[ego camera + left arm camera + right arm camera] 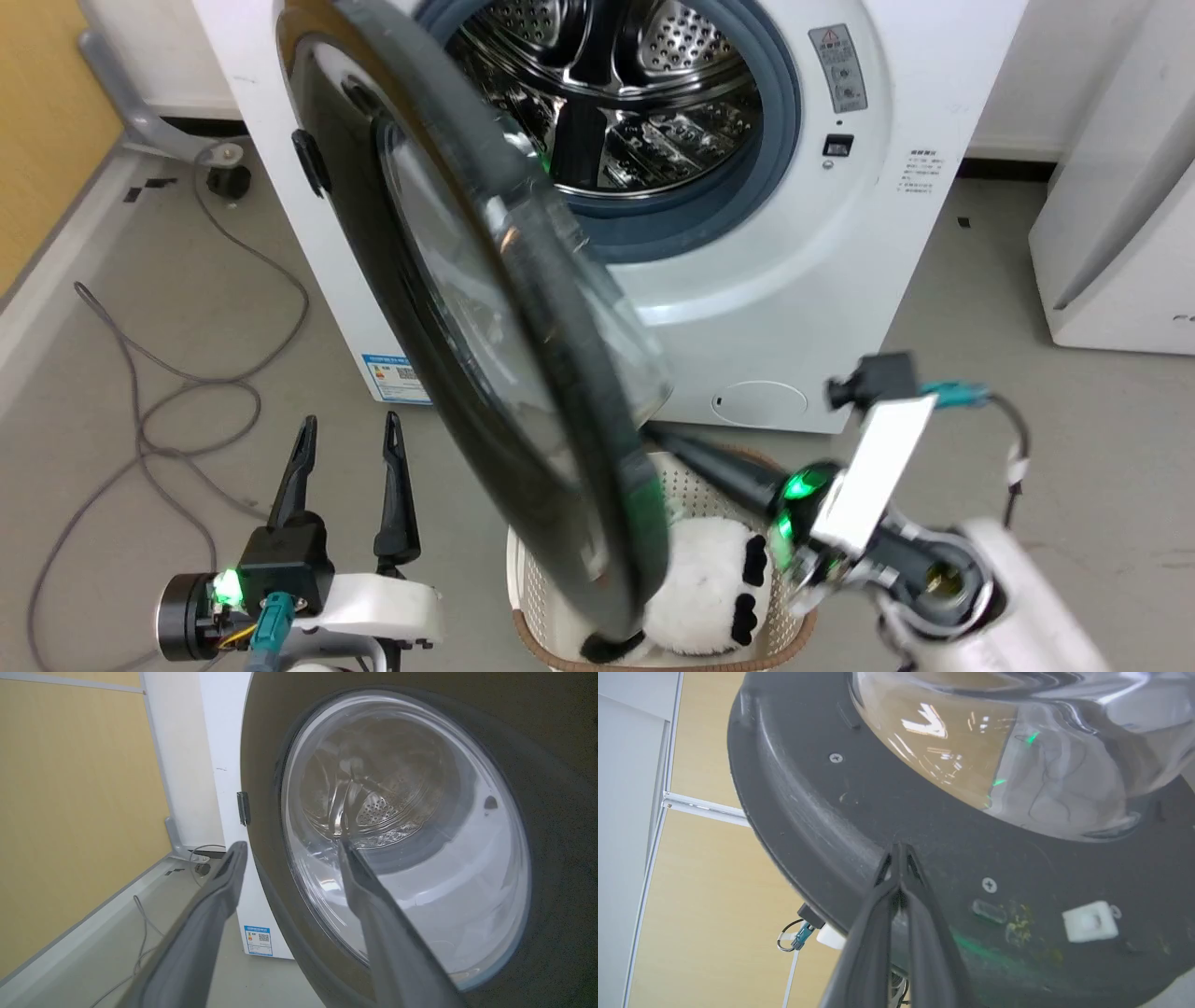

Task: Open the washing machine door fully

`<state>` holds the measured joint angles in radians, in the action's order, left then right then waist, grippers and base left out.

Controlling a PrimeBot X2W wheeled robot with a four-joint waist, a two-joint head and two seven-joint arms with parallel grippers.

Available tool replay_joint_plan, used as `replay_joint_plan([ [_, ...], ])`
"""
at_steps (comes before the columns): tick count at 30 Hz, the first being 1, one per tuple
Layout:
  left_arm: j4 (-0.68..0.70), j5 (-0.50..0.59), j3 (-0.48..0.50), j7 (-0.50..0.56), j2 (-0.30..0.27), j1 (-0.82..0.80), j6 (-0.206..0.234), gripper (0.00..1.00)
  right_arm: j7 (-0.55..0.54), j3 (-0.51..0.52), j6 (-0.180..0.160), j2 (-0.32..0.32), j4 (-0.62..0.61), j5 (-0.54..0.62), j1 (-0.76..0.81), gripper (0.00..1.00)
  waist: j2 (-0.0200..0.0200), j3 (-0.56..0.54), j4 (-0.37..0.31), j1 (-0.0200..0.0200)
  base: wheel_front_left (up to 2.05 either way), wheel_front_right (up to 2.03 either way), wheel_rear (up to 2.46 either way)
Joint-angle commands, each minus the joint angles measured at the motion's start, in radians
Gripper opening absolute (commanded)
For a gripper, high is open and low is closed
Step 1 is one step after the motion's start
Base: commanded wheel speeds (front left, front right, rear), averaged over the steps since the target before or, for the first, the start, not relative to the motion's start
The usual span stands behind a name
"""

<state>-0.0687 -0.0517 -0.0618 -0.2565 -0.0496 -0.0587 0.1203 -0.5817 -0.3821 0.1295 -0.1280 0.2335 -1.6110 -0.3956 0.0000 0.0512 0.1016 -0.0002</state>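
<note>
Left gripper (349, 420): 7 o'clock in the head view, fingers spread wide, empty.
Right gripper (900, 849): fingers pressed together, gripping nothing, tips touching the door's grey inner face.
Laundry basket (525, 583): 6 o'clock, plush toy (700, 569) inside.
Washing machine door (523, 308): centre, partly swung out.
Washing machine (794, 280): 12 o'clock, steel drum (616, 93) exposed.

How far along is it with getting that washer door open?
Done: the washing machine door stands unlatched, swung roughly halfway out from the drum opening. In hand: the right claw, shut, seems to press its tips on the door's inner face near the rim; the left claw hangs open on the outer side, apart from it. Left: swinging the door further back until fully open.
</note>
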Motion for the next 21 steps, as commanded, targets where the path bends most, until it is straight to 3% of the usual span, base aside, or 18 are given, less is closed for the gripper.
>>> replay_joint_plan([
  [1, -0.007, 0.0, -0.001, -0.005, -0.001, 0.016, 0.0, 1.0, -0.01, -0.024, 0.001, 0.021, -0.024, -0.002, 0.043, 0.0, 0.0, -0.01, 0.003, 0.0002, 0.0, 0.0, 0.0],
  [10, -0.023, -0.004, -0.006, -0.005, -0.001, 0.027, -0.001, 1.0, 0.038, -0.07, 0.001, 0.045, -0.109, 0.035, 0.144, 0.0, 0.0, -0.025, 0.012, 0.0002, 0.0, 0.0, 0.0],
  [16, -0.03, -0.011, -0.004, -0.005, -0.001, 0.039, -0.001, 1.0, 0.171, 0.014, 0.001, 0.045, -0.204, 0.056, 0.194, 0.0, 0.0, -0.035, 0.0, 0.0002, 0.0, 0.0, 0.0],
  [21, -0.031, -0.013, -0.001, -0.005, -0.001, 0.044, 0.001, 1.0, 0.348, 0.115, 0.001, 0.028, -0.287, 0.132, 0.215, 0.0, 0.0, -0.039, -0.017, 0.0002, 0.0, 0.0, 0.0],
])
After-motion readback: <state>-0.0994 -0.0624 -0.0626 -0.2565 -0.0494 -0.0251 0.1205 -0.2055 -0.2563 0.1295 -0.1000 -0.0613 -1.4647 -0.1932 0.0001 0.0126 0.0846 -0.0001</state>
